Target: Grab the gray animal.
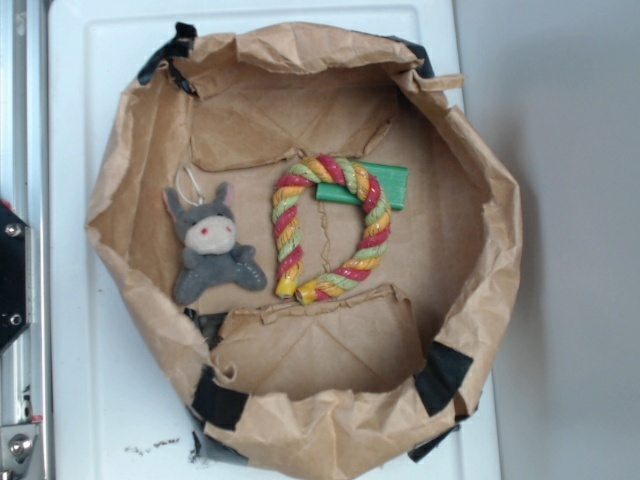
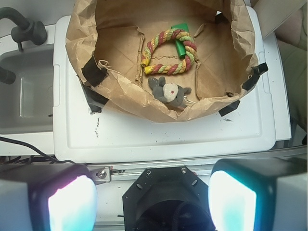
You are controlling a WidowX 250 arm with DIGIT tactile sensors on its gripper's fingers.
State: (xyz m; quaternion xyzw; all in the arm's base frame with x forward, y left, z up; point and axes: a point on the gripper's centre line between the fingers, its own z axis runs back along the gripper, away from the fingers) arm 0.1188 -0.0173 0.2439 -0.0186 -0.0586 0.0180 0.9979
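Gripper (image 2: pixel 152 204) spread wide, grasping nothing, its two pale glowing pads (image 2: pixel 70 206) at the bottom corners of the wrist view, well apart from the brown paper bin (image 1: pixel 470 150) on the white tray (image 1: pixel 90 400). Inside that bin, on its creased paper floor: gray animal (image 1: pixel 210 255), a small plush donkey lying flat and face up near the bin's wall, just beside the red-yellow-green rope ring (image 1: pixel 335 225) but apart from it. Two upright dark-gray ears, paler muzzle marked with red dots, darker body with stubby limbs edged in white stitching, white string loop (image 1: pixel 188 185) above the head. Green block (image 1: pixel 385 185) partly under the rope ring's far side. Black tape patches (image 1: pixel 218 402) on the bin's outer rim. Gray sink (image 2: pixel 24 96) beside the tray in the wrist view.
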